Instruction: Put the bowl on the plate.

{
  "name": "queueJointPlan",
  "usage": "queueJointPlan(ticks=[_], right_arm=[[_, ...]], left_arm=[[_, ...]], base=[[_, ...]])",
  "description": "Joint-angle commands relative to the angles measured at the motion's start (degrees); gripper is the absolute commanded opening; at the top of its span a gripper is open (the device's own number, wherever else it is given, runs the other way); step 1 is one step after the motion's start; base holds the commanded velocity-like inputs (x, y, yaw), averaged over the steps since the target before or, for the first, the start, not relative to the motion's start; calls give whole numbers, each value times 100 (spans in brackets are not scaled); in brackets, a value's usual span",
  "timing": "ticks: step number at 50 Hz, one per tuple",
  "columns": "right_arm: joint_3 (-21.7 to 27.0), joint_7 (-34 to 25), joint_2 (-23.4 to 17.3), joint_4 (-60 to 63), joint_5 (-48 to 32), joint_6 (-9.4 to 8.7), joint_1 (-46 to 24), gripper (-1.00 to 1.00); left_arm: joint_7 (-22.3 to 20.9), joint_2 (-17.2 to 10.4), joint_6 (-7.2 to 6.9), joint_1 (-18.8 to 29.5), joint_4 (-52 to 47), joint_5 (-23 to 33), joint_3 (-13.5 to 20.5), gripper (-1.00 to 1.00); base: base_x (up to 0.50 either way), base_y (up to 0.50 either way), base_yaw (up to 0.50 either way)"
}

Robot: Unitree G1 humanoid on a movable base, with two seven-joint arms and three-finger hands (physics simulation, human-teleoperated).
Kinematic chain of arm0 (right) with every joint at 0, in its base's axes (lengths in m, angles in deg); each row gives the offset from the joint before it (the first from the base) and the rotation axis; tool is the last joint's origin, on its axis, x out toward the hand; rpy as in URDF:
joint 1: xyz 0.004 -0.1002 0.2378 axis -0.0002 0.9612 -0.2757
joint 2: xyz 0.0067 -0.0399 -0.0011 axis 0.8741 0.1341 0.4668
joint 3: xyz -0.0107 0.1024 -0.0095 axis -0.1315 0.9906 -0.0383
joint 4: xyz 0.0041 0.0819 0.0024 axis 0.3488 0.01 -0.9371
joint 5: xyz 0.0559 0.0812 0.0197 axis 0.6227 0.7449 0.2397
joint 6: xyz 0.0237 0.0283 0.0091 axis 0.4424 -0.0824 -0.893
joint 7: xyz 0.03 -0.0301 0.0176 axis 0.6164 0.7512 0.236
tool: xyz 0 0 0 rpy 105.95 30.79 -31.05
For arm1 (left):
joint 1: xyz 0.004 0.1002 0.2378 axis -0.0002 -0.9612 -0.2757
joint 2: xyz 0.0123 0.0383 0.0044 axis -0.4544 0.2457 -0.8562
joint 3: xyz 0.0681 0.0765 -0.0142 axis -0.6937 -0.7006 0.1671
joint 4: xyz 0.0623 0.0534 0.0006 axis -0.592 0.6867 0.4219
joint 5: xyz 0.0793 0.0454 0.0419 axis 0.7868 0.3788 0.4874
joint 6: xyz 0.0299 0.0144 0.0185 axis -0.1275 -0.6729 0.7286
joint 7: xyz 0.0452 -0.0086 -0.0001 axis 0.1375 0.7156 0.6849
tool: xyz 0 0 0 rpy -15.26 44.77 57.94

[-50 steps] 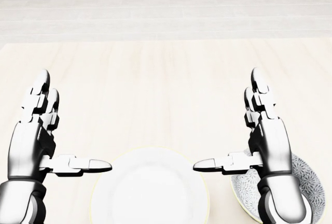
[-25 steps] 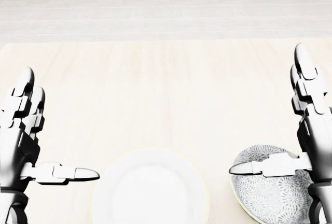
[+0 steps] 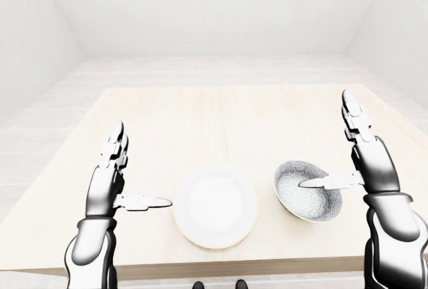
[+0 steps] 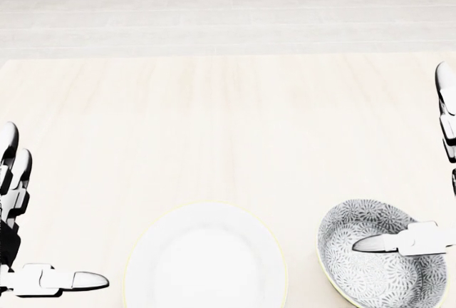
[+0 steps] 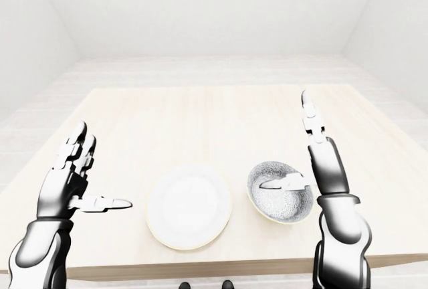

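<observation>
Spread wider than a second ago, left robot hand [image 3: 107,180] and right robot hand [image 3: 374,165] now out at the head view's edges, fingers straight and apart, thumbs pointing inward, gripping nothing. Right thumb [image 4: 399,241] across the patterned bowl [image 4: 367,278], which sits on the surface [image 4: 228,122] just right of the white plate [image 4: 206,258], not on it. Only fingertips and thumbs in the head view; whole hands and wrists and the surface's near edge in the eye views. Pale wood surface, white walls [image 3: 214,8], light floor [image 3: 214,68] beyond
</observation>
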Motion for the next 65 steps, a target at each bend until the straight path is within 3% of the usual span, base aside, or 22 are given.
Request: queueJointPlan(ticks=[1, 13, 21, 37, 43, 59, 63, 65], right_arm=[[160, -100, -63, -222, -393, 0, -20, 100], [84, -324, -189, -366, -969, 0, 63, 100], [64, -634, -21, -89, -1461, 0, 528, 100], [729, -1376, 762, 474, -2082, 0, 1637, 100], [776, -1422, 998, 386, -2268, 0, 1635, 100], [917, -1590, 1290, 268, -2678, 0, 1884, 100], [928, -1540, 1231, 160, -2955, 198, 1975, 100], [965, -1584, 1294, 182, -2937, 184, 1938, 100]], left_arm=[[-398, 186, 0, -514, -343, 47, 445, 100], [-772, 468, 0, -744, -602, 230, 726, 100], [-878, 590, 0, -804, -552, 246, 895, 100], [-844, 529, 0, -627, -318, 315, 879, 100], [-836, 509, 0, -597, -319, 309, 884, 100], [-912, 477, 0, -575, -390, 268, 986, 100], [-903, 487, 0, -576, -346, 269, 997, 100], [-904, 495, 0, -582, -337, 278, 977, 100]], base=[[0, 0, 0], [0, 0, 0], [0, 0, 0], [0, 0, 0], [0, 0, 0], [0, 0, 0], [0, 0, 0], [0, 0, 0]])
